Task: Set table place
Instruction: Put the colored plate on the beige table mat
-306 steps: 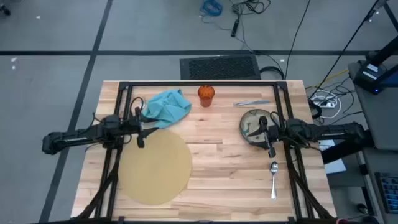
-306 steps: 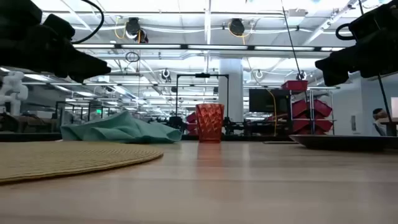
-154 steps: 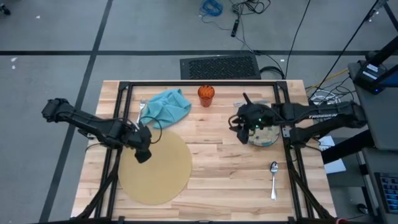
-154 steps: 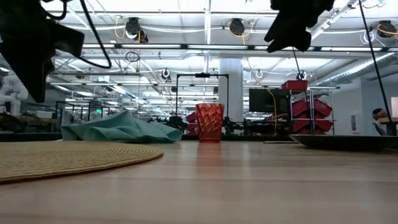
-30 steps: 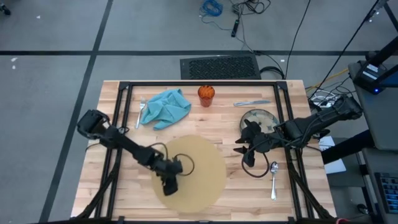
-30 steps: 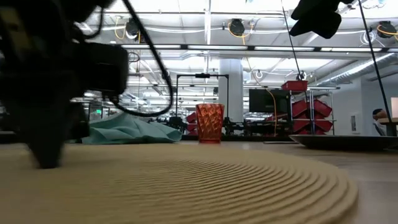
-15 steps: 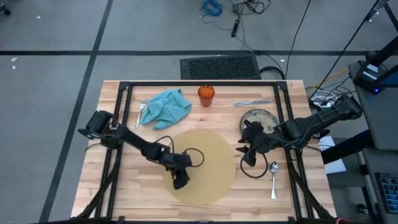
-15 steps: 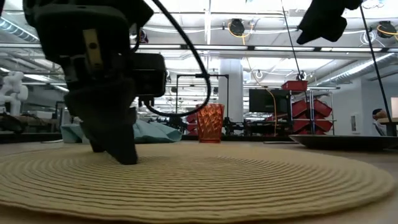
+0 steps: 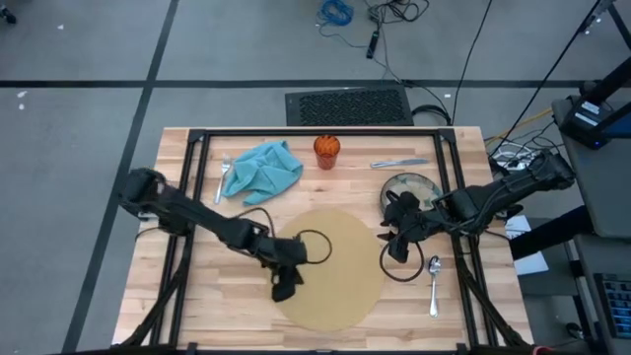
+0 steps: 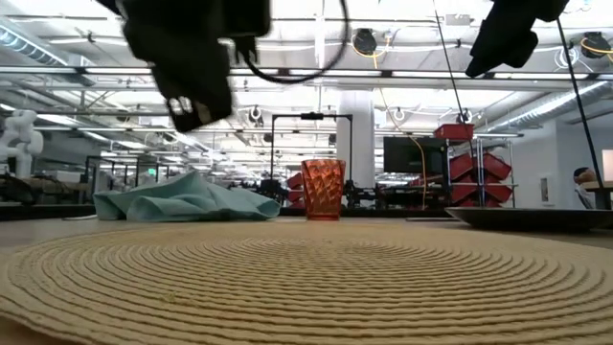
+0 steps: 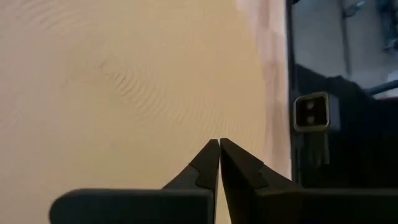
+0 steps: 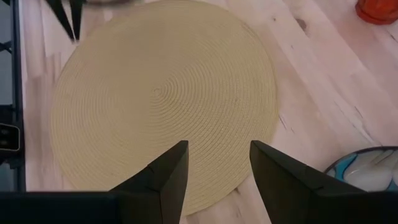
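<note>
Mat (image 9: 333, 266) sits mid-bench, near front edge. Left claw (image 9: 285, 289) pinched shut, empty, over mat's left rim. Right claw (image 9: 392, 240) part open, empty, just right of mat; dish (image 9: 413, 187) lies just behind it, so right arm is nearer.

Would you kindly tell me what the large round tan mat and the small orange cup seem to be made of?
The large round tan mat looks like woven fibre, matte, judging by its coiled concentric ridges. The small orange cup seems to be translucent glass or plastic, glossy and faceted; which one is unclear.
</note>
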Robot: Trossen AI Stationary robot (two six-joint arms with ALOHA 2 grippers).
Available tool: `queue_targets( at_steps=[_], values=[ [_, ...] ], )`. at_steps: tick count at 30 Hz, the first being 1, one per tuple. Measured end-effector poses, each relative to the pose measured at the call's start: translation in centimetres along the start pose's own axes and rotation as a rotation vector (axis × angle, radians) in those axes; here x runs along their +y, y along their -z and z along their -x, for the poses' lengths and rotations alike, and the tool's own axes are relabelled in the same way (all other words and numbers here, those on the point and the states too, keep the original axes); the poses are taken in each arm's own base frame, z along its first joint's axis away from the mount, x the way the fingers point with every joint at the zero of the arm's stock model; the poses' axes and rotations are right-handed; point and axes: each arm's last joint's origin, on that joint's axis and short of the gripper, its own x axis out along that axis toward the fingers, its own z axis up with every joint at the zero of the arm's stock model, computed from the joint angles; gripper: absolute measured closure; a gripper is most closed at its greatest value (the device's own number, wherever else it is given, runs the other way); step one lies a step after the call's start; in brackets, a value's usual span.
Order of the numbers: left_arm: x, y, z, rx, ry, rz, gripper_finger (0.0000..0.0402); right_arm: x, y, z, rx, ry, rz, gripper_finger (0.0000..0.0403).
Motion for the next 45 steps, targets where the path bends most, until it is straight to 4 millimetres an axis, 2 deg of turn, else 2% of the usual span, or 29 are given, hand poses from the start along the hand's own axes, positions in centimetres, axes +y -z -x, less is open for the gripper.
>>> queue_targets(
  at_steps=[4, 6, 11, 16, 19, 22, 26, 28, 31, 35, 38, 43, 45],
  values=[
    [-0.9, -0.3, 3.7, -0.054, 0.0, -0.011, 0.0402, 0.0, 0.0, 0.1, -0.006, 0.003, -0.022, 0.0238],
    [-1.2, -0.3, 4.5, -0.077, 0.003, -0.031, 0.0401, -0.1, -0.1, 0.1, -0.017, 0.017, -0.039, 0.0238],
    [0.1, 0.9, 3.6, -0.051, -0.089, -0.018, 0.038, -0.6, -0.2, 0.0, -0.029, 0.067, -0.084, 0.0221],
    [2.7, 1.3, 1.6, -0.161, -0.446, 0.013, 0.0336, -2.2, 0.1, -0.1, 0.016, 0.211, -0.124, 0.0174],
    [4.4, -1.2, 0.9, -0.351, -0.487, 0.04, 0.033, -3.2, 0.4, 0.0, 0.016, 0.347, -0.099, 0.0149],
    [8.6, -5.2, 0.5, -0.466, -0.319, 0.159, 0.0331, -4.3, 0.3, 0.0, 0.031, 0.424, -0.122, 0.0138],
    [14.5, -10.0, 0.6, -0.584, -0.046, 0.3, 0.0331, -5.8, 0.1, 0.0, 0.034, 0.514, -0.244, 0.0136],
    [16.6, -12.2, 1.1, -0.642, 0.043, 0.348, 0.0331, -6.7, 0.4, 0.3, 0.063, 0.579, -0.305, 0.0135],
    [18.8, -14.8, 1.1, -0.629, 0.098, 0.394, 0.0332, -8.1, 0.9, 1.1, 0.096, 0.701, -0.371, 0.0135],
    [19.6, -18.2, 0.3, -0.605, 0.099, 0.435, 0.0332, -9.7, 1.3, 2.2, 0.142, 0.773, -0.465, 0.0135],
    [20.0, -19.8, -0.6, -0.543, 0.084, 0.483, 0.0332, -10.3, 1.1, 2.8, 0.137, 0.729, -0.503, 0.0135],
    [21.1, -20.4, -2.8, -0.456, 0.069, 0.516, 0.0332, -10.9, 0.9, 3.2, 0.132, 0.66, -0.534, 0.0137],
    [21.0, -20.4, -3.1, -0.452, 0.067, 0.492, 0.0332, -11.3, 1.3, 2.9, 0.184, 0.63, -0.554, 0.0151]
  ],
)
